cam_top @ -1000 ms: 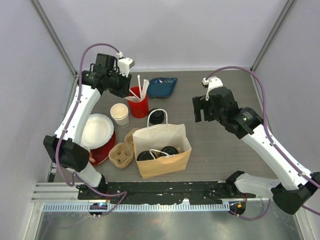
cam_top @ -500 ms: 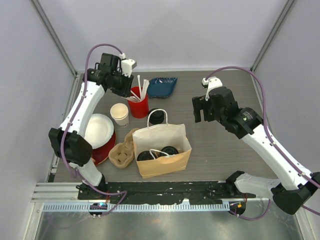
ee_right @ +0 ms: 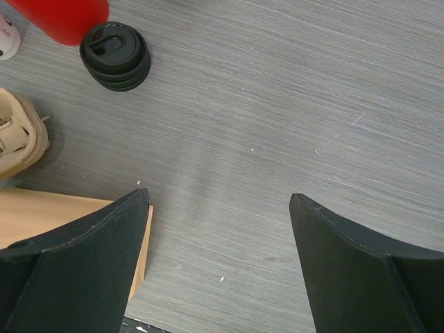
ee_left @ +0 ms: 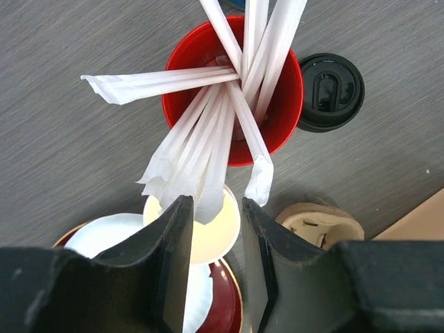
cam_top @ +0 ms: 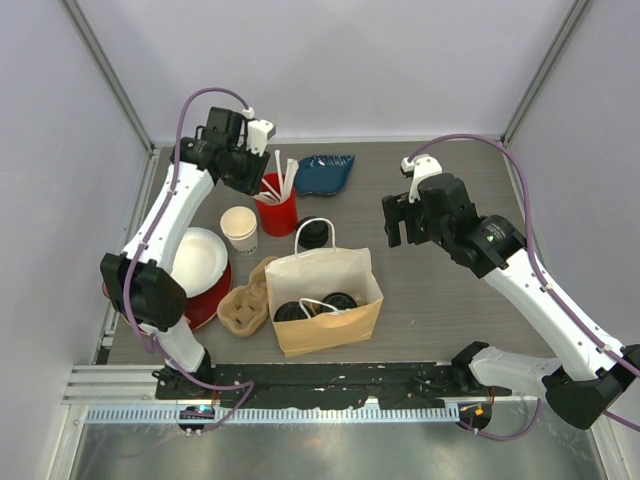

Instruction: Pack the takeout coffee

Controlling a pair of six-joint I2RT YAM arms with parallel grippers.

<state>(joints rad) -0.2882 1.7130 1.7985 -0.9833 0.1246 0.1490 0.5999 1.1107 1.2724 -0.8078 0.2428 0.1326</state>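
Note:
A small stack of black sip lids [cam_top: 316,236] stands behind the brown paper bag [cam_top: 345,272]; it also shows in the left wrist view [ee_left: 329,91] and the right wrist view [ee_right: 114,55]. Two black-lidded cups [cam_top: 293,311] sit inside the bag. A lidless cream cup [cam_top: 240,228] stands left of the red cup of white sticks [cam_top: 278,208]. My left gripper [cam_top: 252,178] hovers above the red cup [ee_left: 232,90], jaws a little apart and empty [ee_left: 216,205]. My right gripper [cam_top: 398,222] is wide open and empty over bare table [ee_right: 218,198], right of the bag.
A cardboard cup carrier [cam_top: 245,300] lies left of the bag. A white bowl on a red plate [cam_top: 195,262] sits at the left edge. A blue dish [cam_top: 325,172] lies at the back. The bag's corner [ee_right: 69,229] is by my right gripper's left finger.
My left gripper has shifted a little right and back, staying above the red cup. The right arm has hardly moved.

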